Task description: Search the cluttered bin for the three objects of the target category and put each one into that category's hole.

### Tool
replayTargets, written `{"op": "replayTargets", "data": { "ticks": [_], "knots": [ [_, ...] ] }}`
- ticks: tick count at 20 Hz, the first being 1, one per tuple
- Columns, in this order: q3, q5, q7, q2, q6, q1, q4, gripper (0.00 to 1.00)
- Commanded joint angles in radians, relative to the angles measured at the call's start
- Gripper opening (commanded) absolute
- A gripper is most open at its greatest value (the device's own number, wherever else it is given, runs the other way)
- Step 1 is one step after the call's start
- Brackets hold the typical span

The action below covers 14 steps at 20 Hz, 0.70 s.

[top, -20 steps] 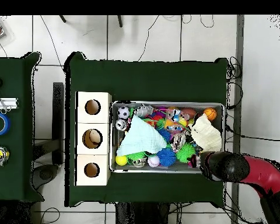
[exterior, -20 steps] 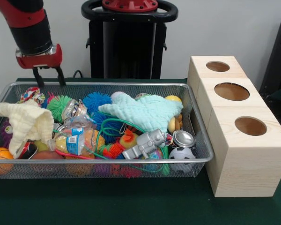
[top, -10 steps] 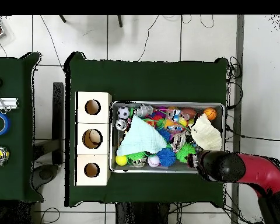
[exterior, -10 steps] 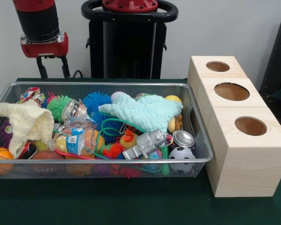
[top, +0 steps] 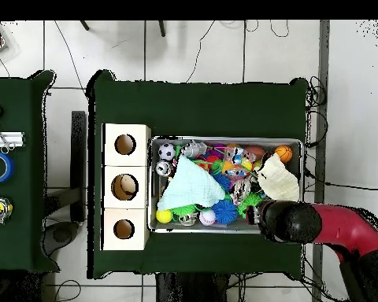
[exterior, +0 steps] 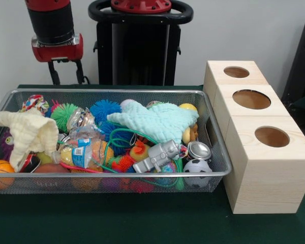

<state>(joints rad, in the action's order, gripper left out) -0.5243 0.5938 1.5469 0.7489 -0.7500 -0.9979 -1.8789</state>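
Claw [exterior: 68, 80] open and empty, upper left above the wire bin [exterior: 117, 92]; spiky rubber balls [exterior: 104, 110] mid-bin look light, squashy, likely easiest pinched across the body.

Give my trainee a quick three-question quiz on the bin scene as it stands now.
1. True or false: the hand holds a toy.
2. What covers the toys at the middle of the bin? A) mint cloth B) newspaper C) lid
3. How many holes does the wooden box show on top?

Key: 1 false, the hand is open and empty above the bin's far rim. 2 A. 3 three.
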Motion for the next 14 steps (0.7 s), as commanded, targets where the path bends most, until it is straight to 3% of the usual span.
{"op": "replayTargets", "data": {
  "ticks": [1, 8, 14],
  "knots": [
    [0.028, 0.002, 0.093, -0.052, 0.099, 0.044, -0.04, 1.0],
    [0.09, 0.073, 0.132, -0.18, 0.3, 0.058, -0.031, 1.0],
    [0.116, 0.099, 0.052, -0.271, 0.369, 0.034, 0.016, 1.0]
  ]
}}
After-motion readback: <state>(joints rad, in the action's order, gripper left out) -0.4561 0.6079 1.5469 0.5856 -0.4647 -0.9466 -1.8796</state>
